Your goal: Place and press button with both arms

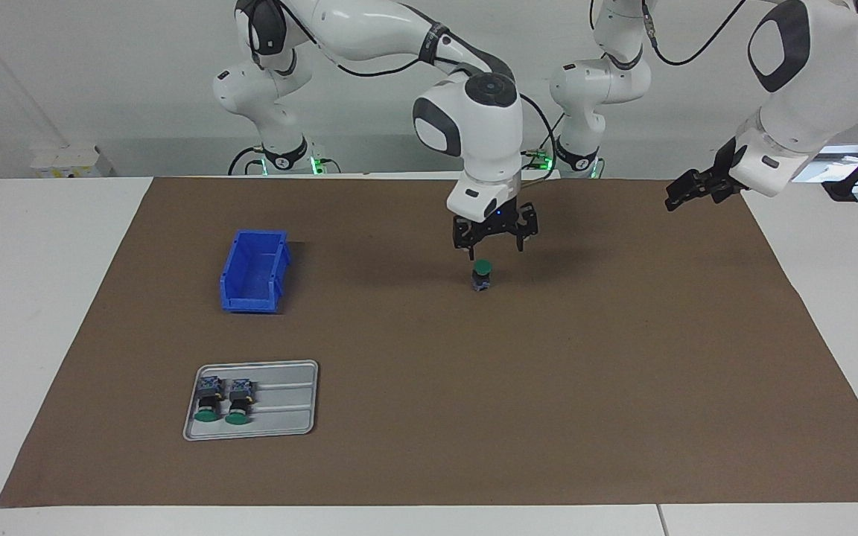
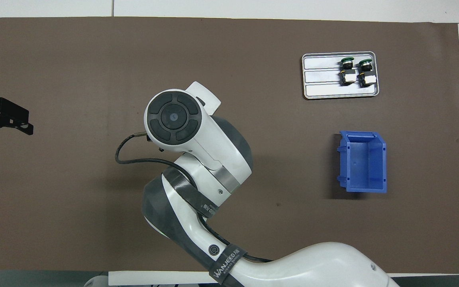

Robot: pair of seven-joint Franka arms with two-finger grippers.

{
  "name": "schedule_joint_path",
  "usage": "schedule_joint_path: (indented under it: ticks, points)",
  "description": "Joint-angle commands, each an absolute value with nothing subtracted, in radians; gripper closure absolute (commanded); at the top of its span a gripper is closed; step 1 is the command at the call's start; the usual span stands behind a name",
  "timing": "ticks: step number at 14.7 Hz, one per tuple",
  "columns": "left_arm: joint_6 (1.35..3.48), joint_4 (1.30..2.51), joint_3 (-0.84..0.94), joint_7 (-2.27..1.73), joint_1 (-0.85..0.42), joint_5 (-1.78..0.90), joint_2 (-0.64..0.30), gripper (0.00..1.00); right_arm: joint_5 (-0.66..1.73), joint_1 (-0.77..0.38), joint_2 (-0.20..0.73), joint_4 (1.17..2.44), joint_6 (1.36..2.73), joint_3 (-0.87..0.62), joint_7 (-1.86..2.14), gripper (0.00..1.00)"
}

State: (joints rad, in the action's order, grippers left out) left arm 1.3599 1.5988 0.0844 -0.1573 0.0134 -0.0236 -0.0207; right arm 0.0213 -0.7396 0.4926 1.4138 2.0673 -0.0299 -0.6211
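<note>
Toward the right arm's end of the table (image 1: 27,298): blue plastic bin (image 1: 250,304), open-topped and box-shaped with straight walls, resting on the brown paper-like mat (image 1: 548,387). Farther from the robots than the bin: flat grey metal tray (image 1: 287,406) with rounded corners and ribbed floor. On the tray, two spare buttons (image 1: 209,398) (image 1: 239,398) lying on their sides, just beside each other, green caps pointing away from the robots.

Near the middle of the mat, well apart from bin and tray: the button (image 1: 482,275), upright, round green cap on top, dark cylindrical body, greyish block base on the mat. Seen only from the facing camera; from overhead, hidden under the right arm's white wrist. Directly over it, the right tool (image 1: 494,242), pointing straight down, fingers spread wide, tips well above the cap and gripping nothing. Also hidden from overhead.

Broad stretch of mat on every side of the button, its edges well away.

Toward the left arm's end: the left tool (image 1: 686,190), black, raised over the mat's edge, waiting, holding nothing. Shown in both views; its fingers are wide open.
</note>
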Motion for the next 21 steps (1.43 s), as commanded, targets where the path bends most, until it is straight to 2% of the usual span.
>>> schedule_joint_path:
  ticks: [1, 3, 7, 11, 16, 19, 21]
  points:
    - [1.336, 1.614, 0.095, -0.132, 0.021, 0.052, -0.006, 0.00, 0.003, -0.739, 0.430, 1.592, 2.198, -0.032, -0.551, 0.00]
    - [1.347, 1.612, 0.095, -0.127, 0.025, 0.055, -0.006, 0.00, -0.003, -0.741, 0.419, 1.655, 2.244, -0.032, -0.513, 0.00]
    - [1.468, 1.623, 0.095, -0.034, 0.026, 0.075, -0.009, 0.00, -0.018, -0.756, 0.459, 1.663, 2.292, -0.032, -0.472, 0.00]
    - [1.480, 1.634, 0.094, -0.015, 0.028, 0.075, -0.006, 0.00, -0.018, -0.756, 0.456, 1.733, 2.339, -0.032, -0.466, 0.01]
    - [1.477, 1.635, 0.095, -0.032, 0.023, 0.075, -0.006, 0.00, -0.014, -0.756, 0.454, 1.740, 2.342, -0.041, -0.469, 0.09]
    - [1.474, 1.635, 0.095, -0.041, 0.018, 0.075, -0.005, 0.00, -0.014, -0.758, 0.454, 1.740, 2.332, -0.044, -0.468, 0.26]
    - [1.471, 1.650, 0.095, -0.038, 0.020, 0.074, 0.011, 0.00, -0.012, -0.756, 0.453, 1.740, 2.322, -0.052, -0.468, 0.40]
